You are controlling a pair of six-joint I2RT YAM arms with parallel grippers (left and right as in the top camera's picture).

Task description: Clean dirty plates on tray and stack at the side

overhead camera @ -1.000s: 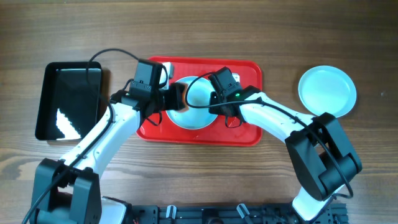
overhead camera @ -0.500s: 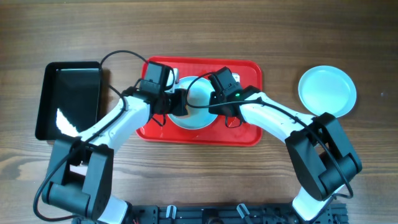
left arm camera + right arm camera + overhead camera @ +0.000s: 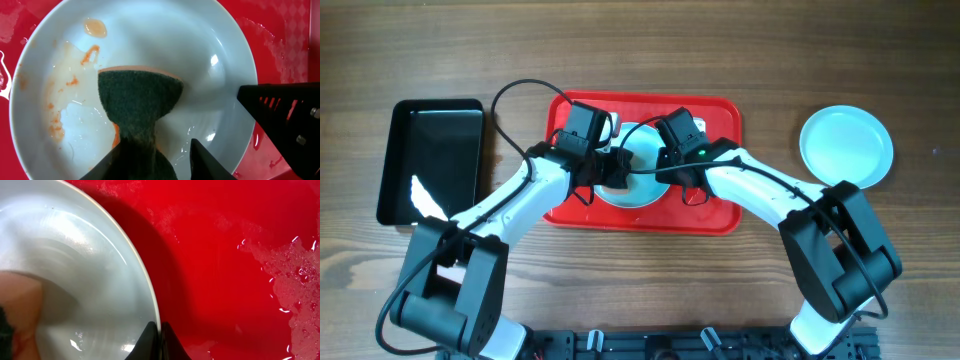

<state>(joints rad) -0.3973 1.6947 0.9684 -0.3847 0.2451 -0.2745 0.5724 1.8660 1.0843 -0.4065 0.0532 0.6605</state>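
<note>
On the near side of the table, the left arm has lowered its gripper over the plate in the red tray. The right arm has not shifted.

The dirty plate (image 3: 210,45) lies in the middle of the tray. The left gripper (image 3: 157,150) opens over a green scouring sponge (image 3: 140,97) with an orange backing that lies on the plate's centre. A wet sheen shows on the plate. The right gripper (image 3: 160,337) is closed on the plate's rim at its right side, one finger above and one below, pinning the plate against the coming push of the sponge.

Beyond the sponge, in the left wrist view, orange-brown smears (image 3: 55,125) and one blob (image 3: 92,27) remain along one side of the bowl. Judging from this, the scrub has not begun: the sponge has still to be gripped and needs to sweep over that soiled arc.

Farther right, off the tray, a clean plate (image 3: 846,146) sits alone on the wooden table, unmoved, marking where the stack goes. At far left lies a black tray (image 3: 430,160). I cannot make out a third plate.
</note>
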